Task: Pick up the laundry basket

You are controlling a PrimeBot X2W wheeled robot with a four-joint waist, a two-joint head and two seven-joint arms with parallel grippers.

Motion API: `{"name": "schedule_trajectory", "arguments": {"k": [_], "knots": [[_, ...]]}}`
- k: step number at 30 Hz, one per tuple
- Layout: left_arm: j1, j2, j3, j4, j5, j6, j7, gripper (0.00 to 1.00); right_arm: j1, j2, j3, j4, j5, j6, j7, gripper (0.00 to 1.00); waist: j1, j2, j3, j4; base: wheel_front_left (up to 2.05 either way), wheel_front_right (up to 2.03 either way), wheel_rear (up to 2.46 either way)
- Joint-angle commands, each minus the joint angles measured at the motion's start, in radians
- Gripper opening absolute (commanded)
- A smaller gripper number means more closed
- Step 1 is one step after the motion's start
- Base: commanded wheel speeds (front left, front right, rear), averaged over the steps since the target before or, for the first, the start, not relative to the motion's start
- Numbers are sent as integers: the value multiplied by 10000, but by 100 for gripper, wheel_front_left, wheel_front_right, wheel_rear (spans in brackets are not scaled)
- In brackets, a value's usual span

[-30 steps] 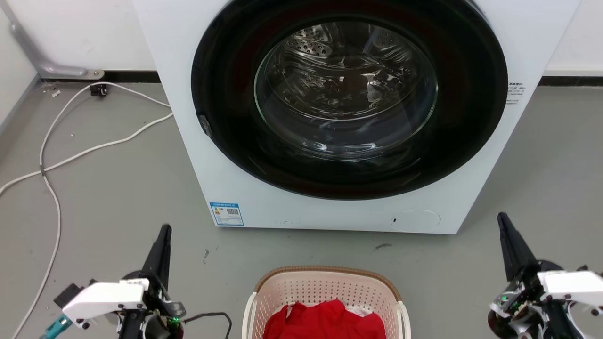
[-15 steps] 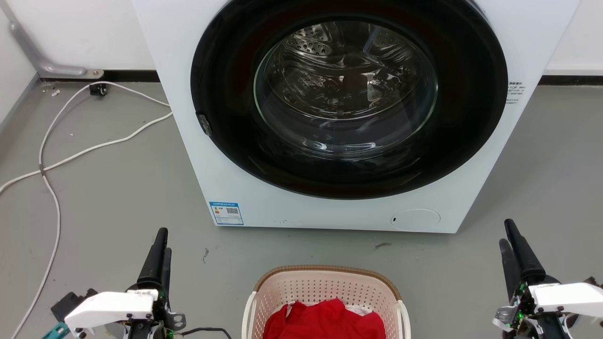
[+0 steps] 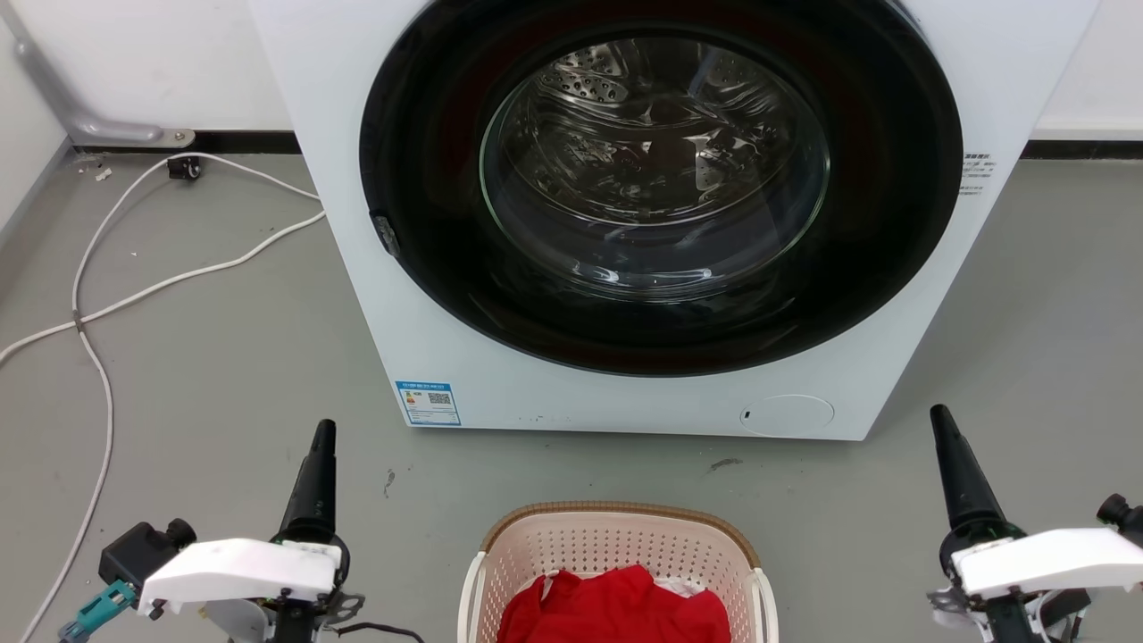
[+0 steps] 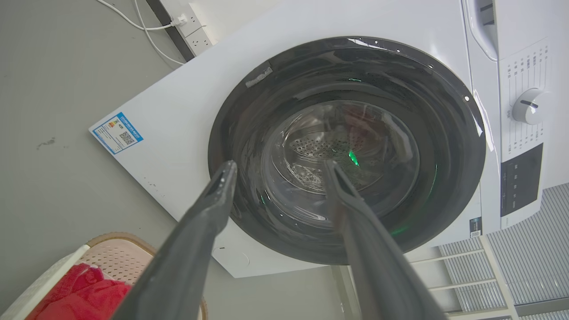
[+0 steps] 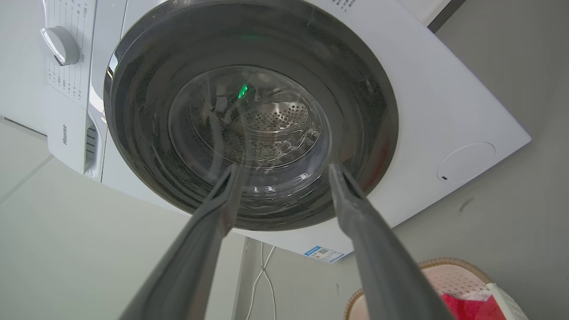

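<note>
Grey floor point(image 3: 205, 357) spread under everything. White front-load washing machine point(image 3: 625, 402) stood at back, round dark door shut, steel drum visible through glass. Laundry basket point(image 3: 616, 540) sat on floor near washing machine's front, between both arms, touched by neither. Red garment point(image 3: 616, 612) lay inside it. Left gripper point(image 4: 279, 165) hovered left of basket, fingers parted wide, holding nothing. Right gripper point(image 5: 284, 166) hovered right of basket, likewise spread and empty. White cable point(image 3: 98, 295) trailed across floor at left. Blue label point(image 3: 429, 404) sat low on washing machine's front.

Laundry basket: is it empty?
No, the laundry basket has a red cloth lying inside it in the head view.
</note>
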Motion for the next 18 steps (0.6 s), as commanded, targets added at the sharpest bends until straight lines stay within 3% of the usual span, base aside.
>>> {"name": "schedule_trajectory", "arguments": {"k": [1,18], "knots": [[-34,20,-86,-267,469,54,-126,100,11,-21,79,-306,-649,0,-124,100,-1,0,1,1,0,0,0],[264,23,-525,-619,3321,367,-746,100,412,-24,249,-698,-3817,0,-743,100,-1,0,-36,1,0,0,0]]}}
